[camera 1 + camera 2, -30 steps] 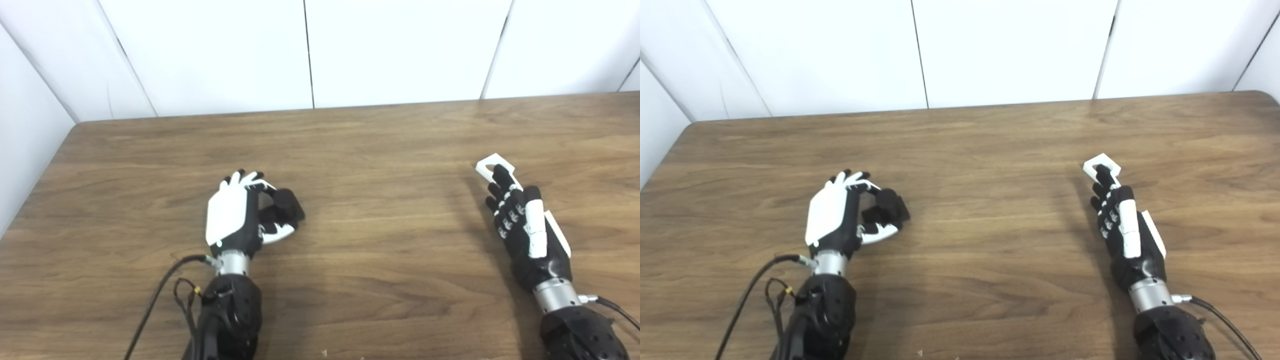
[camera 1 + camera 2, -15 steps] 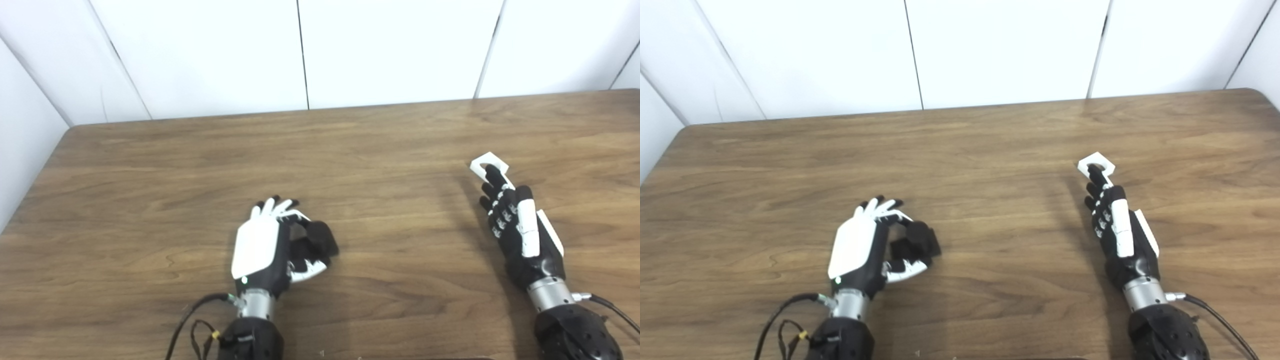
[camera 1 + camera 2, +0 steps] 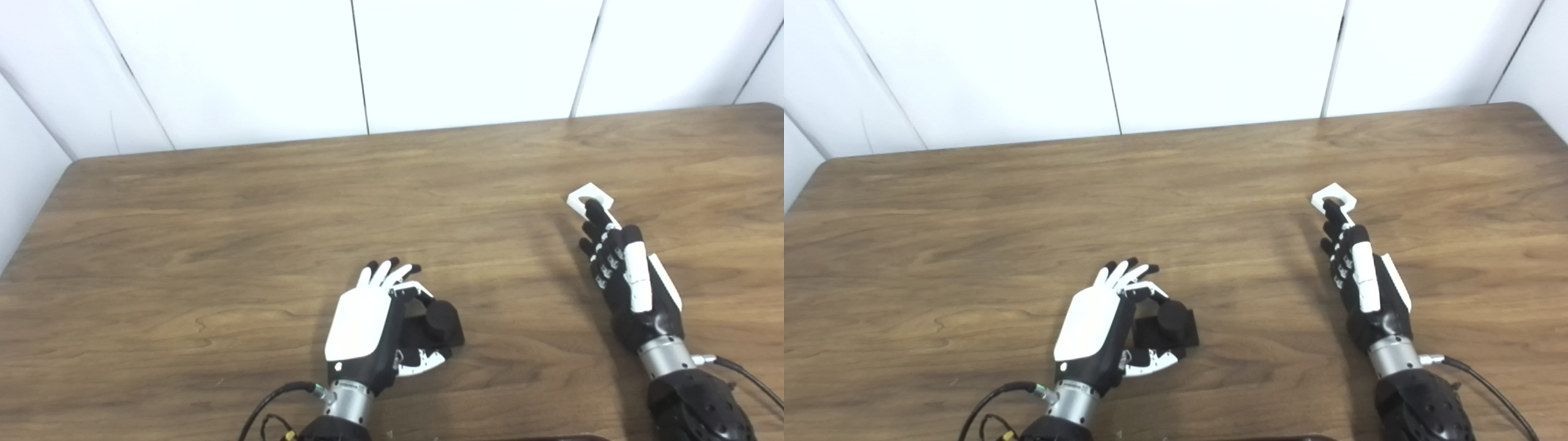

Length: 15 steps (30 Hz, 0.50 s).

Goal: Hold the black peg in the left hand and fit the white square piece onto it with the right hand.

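Note:
My left hand (image 3: pixel 367 327) is low at the near middle of the wooden table (image 3: pixel 245 214), curled around the black peg (image 3: pixel 442 318), a round stub on a dark square base. Fingers and thumb close on its left side. It also shows in the right eye view (image 3: pixel 1173 318). My right hand (image 3: pixel 628 275) is at the right, fingers stretched forward. It holds the white square piece (image 3: pixel 576 199), which has a round hole, at its fingertips. The two hands are far apart.
White wall panels (image 3: pixel 471 61) stand along the table's far edge and left side. The table's rounded far right corner (image 3: pixel 1528 110) shows in the right eye view. Cables (image 3: pixel 992 395) trail from both wrists at the near edge.
The camera has shifted a little to the right. My left hand has carried the black peg rightward and nearer to me. My right hand and the white piece have stayed put.

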Each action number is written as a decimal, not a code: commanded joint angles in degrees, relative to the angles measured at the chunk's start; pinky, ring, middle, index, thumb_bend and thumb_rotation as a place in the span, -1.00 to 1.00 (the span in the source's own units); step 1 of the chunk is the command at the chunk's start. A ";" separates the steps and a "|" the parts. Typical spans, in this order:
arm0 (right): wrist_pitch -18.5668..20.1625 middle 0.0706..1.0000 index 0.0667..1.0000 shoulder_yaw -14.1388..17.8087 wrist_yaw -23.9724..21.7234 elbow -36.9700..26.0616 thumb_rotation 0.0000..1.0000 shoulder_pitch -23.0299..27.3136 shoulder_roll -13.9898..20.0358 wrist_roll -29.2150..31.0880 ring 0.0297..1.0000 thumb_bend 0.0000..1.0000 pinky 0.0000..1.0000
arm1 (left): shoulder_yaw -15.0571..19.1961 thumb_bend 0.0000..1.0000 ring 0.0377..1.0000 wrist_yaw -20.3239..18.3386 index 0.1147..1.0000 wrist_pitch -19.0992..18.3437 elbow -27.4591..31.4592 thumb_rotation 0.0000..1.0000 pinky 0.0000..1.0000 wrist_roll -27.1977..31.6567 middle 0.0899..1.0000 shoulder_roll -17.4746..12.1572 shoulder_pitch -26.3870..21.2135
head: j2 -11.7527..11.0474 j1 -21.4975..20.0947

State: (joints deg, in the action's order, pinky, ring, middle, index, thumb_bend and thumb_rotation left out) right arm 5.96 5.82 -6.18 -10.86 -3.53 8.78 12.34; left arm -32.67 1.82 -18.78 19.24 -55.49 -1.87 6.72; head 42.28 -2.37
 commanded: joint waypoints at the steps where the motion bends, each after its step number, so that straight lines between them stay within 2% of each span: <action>1: -0.20 1.00 0.88 0.18 0.36 -1.24 1.00 -0.34 -1.10 0.69 1.00 0.24 1.00 | -0.67 0.04 0.91 -0.04 -0.15 0.56 1.80 -0.85 1.00 -1.09 0.71 0.28 5.06 | 0.18 0.03; 5: 0.41 1.00 0.90 0.61 0.26 -1.57 0.96 -0.08 -0.46 1.15 1.00 0.26 1.00 | -0.68 0.04 0.91 -0.48 -0.15 -0.23 1.92 -0.85 1.00 -1.40 0.72 0.41 5.30 | 0.26 0.20; 6: 0.34 0.99 0.89 0.84 0.38 -1.67 0.89 0.22 -0.32 1.19 1.00 0.24 1.00 | -0.67 0.04 0.91 -0.57 -0.15 -0.36 1.92 -0.85 1.00 -1.55 0.72 0.37 5.29 | 0.38 0.13; 8: -0.61 0.94 0.85 0.18 0.93 -2.12 0.71 1.37 1.58 -3.25 0.99 0.25 0.98 | -0.61 0.04 0.92 -0.59 -0.15 -0.41 1.82 -0.85 1.00 -1.66 0.72 0.22 5.17 | 0.36 0.08; 9: -0.59 0.93 0.83 -0.62 2.06 -2.75 0.63 2.40 3.29 -8.87 0.97 0.25 0.95 | -0.57 0.04 0.92 -0.48 -0.15 -0.30 1.65 -0.85 1.00 -1.65 0.73 0.14 5.08 | 0.26 -0.08; 10: 0.37 0.87 0.77 -0.97 2.86 -3.60 0.50 3.64 4.66 -12.97 0.90 0.34 0.84 | -0.52 0.04 0.92 -0.34 -0.15 -0.16 1.45 -0.85 1.00 -1.55 0.73 0.09 5.02 | 0.20 -0.13; 11: 1.15 0.82 0.69 -1.09 3.36 -4.16 0.25 4.44 5.38 -15.48 0.82 0.51 0.70 | -0.48 0.04 0.92 -0.24 -0.15 -0.06 1.30 -0.85 1.00 -1.48 0.73 0.07 4.98 | 0.16 -0.14; 13: 3.34 0.83 0.63 -1.25 2.94 -5.55 0.01 7.90 8.02 -18.95 0.93 0.60 0.85 | -0.41 0.04 0.92 -0.21 -0.15 -0.05 1.19 -0.85 0.99 -1.38 0.73 0.13 4.91 | 0.05 -0.21; 14: 3.81 0.83 0.61 -1.45 2.67 -5.87 -0.03 8.98 9.00 -20.41 0.97 0.62 0.89 | -0.39 0.04 0.92 -0.18 -0.15 -0.04 1.13 -0.85 0.99 -1.38 0.73 0.18 4.89 | 0.03 -0.22; 15: 3.77 0.83 0.60 -2.33 2.51 -6.02 -0.03 10.55 10.99 -24.30 0.95 0.62 0.88 | -0.38 0.04 0.92 -0.14 -0.15 -0.04 1.06 -0.85 0.99 -1.40 0.73 0.22 4.88 | 0.01 -0.26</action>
State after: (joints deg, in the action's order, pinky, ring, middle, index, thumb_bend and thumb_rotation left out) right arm 10.67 4.08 -4.13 -13.95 1.88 16.64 -6.56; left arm -32.77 1.54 -19.25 19.79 -55.83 -1.82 7.22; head 42.28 -2.55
